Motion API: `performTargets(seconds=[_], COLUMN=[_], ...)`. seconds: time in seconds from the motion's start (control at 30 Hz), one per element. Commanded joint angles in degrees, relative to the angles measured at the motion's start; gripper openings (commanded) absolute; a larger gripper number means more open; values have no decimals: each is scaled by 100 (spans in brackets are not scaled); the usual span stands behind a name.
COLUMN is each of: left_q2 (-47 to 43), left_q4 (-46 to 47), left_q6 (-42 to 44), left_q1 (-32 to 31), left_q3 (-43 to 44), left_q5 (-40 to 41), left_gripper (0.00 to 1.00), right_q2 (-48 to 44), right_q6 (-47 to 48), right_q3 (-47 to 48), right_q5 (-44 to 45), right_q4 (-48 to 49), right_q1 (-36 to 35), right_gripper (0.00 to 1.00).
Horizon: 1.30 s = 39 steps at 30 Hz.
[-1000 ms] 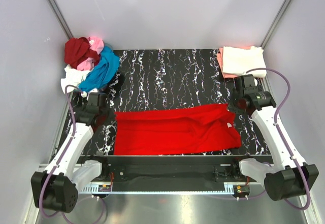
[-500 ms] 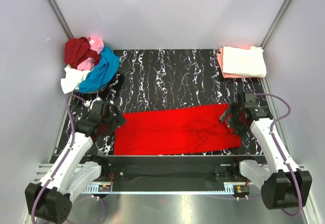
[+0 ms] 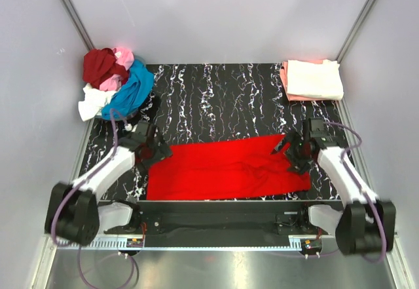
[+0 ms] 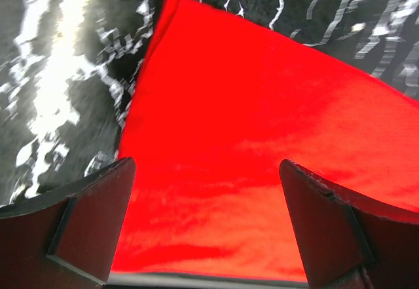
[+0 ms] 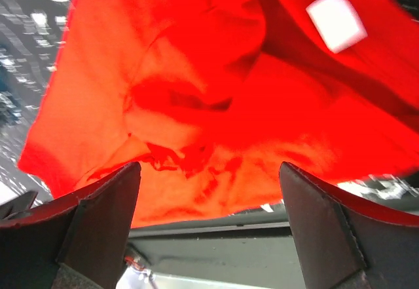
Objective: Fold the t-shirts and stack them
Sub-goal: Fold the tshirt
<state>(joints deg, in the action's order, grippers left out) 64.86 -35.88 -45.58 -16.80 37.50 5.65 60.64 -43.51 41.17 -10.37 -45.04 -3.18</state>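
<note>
I saw the bright red t-shirt (image 3: 226, 170) lying as a long flat band of soft, matte cloth along the near edge of the glossy black, white-veined table (image 3: 222, 99). It was smooth towards the table's left side and rumpled into creases towards the right, where a small white tag (image 5: 336, 21) showed.

The left gripper (image 3: 152, 146) hung low over the table's near left, above the shirt's end. Its dark jaws were spread wide and held nothing. The right gripper (image 3: 292, 150) mirrored it at the near right, also gaping and empty.

A loose heap (image 3: 114, 82) of dark red, pink, blue and white shirts sat at the table's far left corner. At the far right corner a folded cream shirt (image 3: 314, 78) lay on a salmon shirt (image 3: 285, 79).
</note>
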Motion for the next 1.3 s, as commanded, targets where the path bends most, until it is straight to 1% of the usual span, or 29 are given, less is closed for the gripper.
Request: performTargets(seconds=[0.0,0.03,0.1,0.17,0.2,0.3,0.37,0.47,0.5,0.53,0.57,0.6,0.67,0.7,0.77,0.8,0.83,0.87,0.9,0.93,0.97,1.0,1.03,1.07,1.1,1.17,1.2,1.23,1.27], left_q2=[860,1010,1343,1459,1494,1564,1547,1416,1354,1188,1082,968,609,476,265,55,-34,-131,-279,-342,-403,-535,-605,-676,-833,-975,-1028,-1063,-1046], left_q4=[661,670,652,670,679,696,617,477,424,337,301,266,213,195,160,160,204,239,283,361,397,432,563,634,713,942,1012,1178,1258], left_q6=[366,444,524,568,577,586,586,594,594,551,516,446,340,287,103,24,-142,-231,-319,-520,-626,-732,-976,-1109,-1407,-1785,-1988,-2390,-2577], left_q1=[-122,-157,-183,-245,-271,-342,-421,-535,-570,-614,-640,-684,-737,-772,-860,-904,-1026,-1097,-1176,-1351,-1457,-1554,-1755,-1853,-2115,-2476,-2695,-3176,-3442], left_q3=[346,442,522,540,531,487,478,425,408,338,294,163,48,-92,-224,-373,-453,-532,-698,-787,-875,-1076,-1199,-1314,-1515,-1666,-1745,-1763,-1755], left_q5=[-82,-90,-222,-318,-336,-424,-451,-495,-495,-512,-530,-530,-669,-688,-801,-828,-855,-942,-986,-1013,-1013,-1022,-1048,-1075,-1101,-1057,-1014,-883,-794], left_gripper=[99,99,98,98,98,98,97,96,96,96,95,95,95,95,95,95,94,94,94,94,94,94,94,93,93,93,92,92,92], right_q2=[904,1254,1624,2143,2319,3301,3760,4726,4964,5419,5641,6008,6370,6790,7319,7904,8224,8566,8909,9548,9841,10236,10326,10336,10214,10082,10081,10142,10230], right_q6=[96,97,132,149,149,167,219,334,404,422,439,431,422,422,422,448,474,536,536,554,536,397,291,81,-17,-166,-158,-158,-158], right_q3=[110,189,469,655,830,1199,1489,2306,2874,3166,3474,4077,4695,5386,6206,7133,7655,8818,9412,10001,10921,11200,11316,11108,10862,10327,10315,10393,10699], right_q5=[-589,-667,-729,-782,-791,-905,-1010,-1019,-1011,-1011,-1028,-1046,-993,-950,-984,-1019,-1080,-1098,-1107,-1221,-1343,-1493,-1799,-1958,-2169,-2241,-2259,-2259,-2294], right_q4=[855,934,1049,1128,1216,1409,1454,1314,1113,998,892,674,479,235,-65,-389,-583,-803,-1214,-1383,-1472,-1395,-1220,-618,-272,526,644,663,645], right_q1=[2,-7,-68,-139,-226,-306,-315,-315,-315,-350,-367,-394,-551,-630,-806,-877,-938,-1026,-1157,-1228,-1272,-1342,-1361,-1369,-1413,-1483,-1519,-1597,-1633], right_gripper=[94,94,95,95,95,95,95,95,95,95,95,95,95,95,95,95,94,94,94,94,94,94,94,94,95,96,97,98,98])
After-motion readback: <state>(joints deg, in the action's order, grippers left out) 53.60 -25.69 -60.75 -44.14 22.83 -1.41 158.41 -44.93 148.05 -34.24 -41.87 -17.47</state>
